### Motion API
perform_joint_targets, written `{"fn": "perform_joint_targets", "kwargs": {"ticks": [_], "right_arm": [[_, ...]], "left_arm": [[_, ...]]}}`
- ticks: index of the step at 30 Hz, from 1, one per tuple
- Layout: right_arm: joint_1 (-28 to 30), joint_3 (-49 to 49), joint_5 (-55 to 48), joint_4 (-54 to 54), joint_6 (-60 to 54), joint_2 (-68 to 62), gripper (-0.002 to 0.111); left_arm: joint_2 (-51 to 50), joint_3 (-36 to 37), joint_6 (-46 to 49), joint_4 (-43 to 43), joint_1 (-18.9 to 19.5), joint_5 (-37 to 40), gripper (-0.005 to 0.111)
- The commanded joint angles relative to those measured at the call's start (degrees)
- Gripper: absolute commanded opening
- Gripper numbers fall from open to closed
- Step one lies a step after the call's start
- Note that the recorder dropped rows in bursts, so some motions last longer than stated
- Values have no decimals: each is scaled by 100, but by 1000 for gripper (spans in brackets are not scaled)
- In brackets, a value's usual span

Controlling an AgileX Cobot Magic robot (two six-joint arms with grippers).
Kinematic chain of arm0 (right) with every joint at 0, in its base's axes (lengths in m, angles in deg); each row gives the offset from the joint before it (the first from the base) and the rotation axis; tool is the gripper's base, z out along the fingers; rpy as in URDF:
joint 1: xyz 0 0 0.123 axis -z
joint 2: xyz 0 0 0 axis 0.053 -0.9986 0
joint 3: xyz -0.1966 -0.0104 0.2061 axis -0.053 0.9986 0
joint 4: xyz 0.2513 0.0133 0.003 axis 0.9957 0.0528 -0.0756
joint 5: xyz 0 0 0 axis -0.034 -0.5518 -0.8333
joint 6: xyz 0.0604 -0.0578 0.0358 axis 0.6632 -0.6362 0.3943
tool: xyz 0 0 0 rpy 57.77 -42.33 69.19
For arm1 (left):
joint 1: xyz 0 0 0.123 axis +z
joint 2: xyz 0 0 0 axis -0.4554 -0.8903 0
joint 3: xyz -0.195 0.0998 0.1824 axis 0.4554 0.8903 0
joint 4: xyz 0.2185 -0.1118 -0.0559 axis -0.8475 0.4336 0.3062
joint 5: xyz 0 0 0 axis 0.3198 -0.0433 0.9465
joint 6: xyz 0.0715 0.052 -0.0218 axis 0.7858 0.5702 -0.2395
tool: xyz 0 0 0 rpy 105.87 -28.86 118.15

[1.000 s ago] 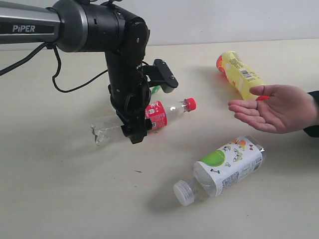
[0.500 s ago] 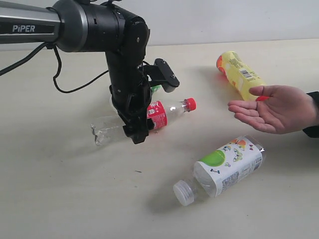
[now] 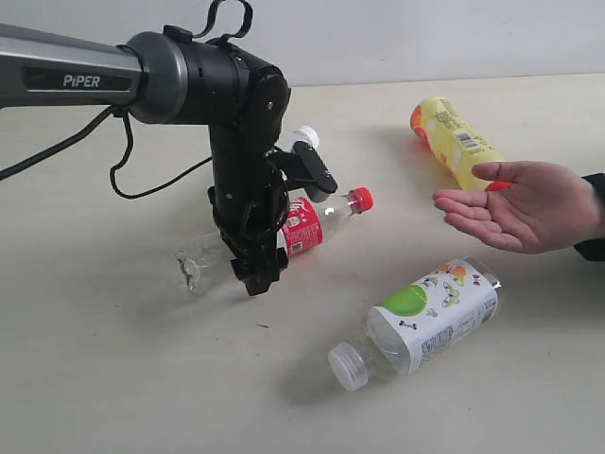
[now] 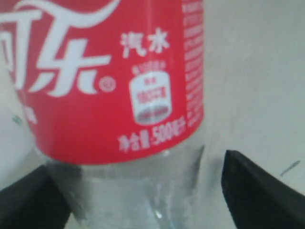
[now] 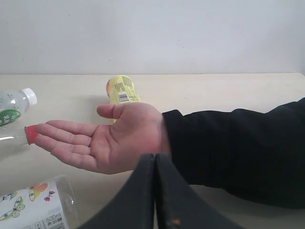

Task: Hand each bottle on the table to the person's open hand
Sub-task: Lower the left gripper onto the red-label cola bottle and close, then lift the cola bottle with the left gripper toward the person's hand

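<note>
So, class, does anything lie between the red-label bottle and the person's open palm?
Nothing visible: bare table separates red-label bottle and palm. The yellow bottle and colourful-label bottle lie off that path.

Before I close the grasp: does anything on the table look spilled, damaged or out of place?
Nothing spilled or broken shows. The slim clear red-capped plastic bottle lies on its side between the fingers of the left gripper, one finger not touching it. The wide colourful-label bottle and yellow plastic bottle lie flat too.

Left end effector [image 3: 253,274] over red-label bottle [image 3: 301,227], open hand [image 3: 515,216] palm-up
</note>
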Motion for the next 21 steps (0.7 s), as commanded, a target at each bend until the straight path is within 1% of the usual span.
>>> {"fn": "perform_joint_targets", "kwargs": {"ticks": [1,6,11,12,21], "right_arm": [[35,23,91,-34,2,25,0],[35,23,91,-34,2,25,0],[35,23,91,-34,2,25,0],[35,23,91,-34,2,25,0],[35,23,91,-34,2,25,0]], "left_arm": [[16,15,2,60,-16,22,57],[16,15,2,60,-16,22,27],[16,15,-29,81,-16,22,3],[16,15,-42,81,-16,22,0],[385,15,-44,572,-28,264,0]]}}
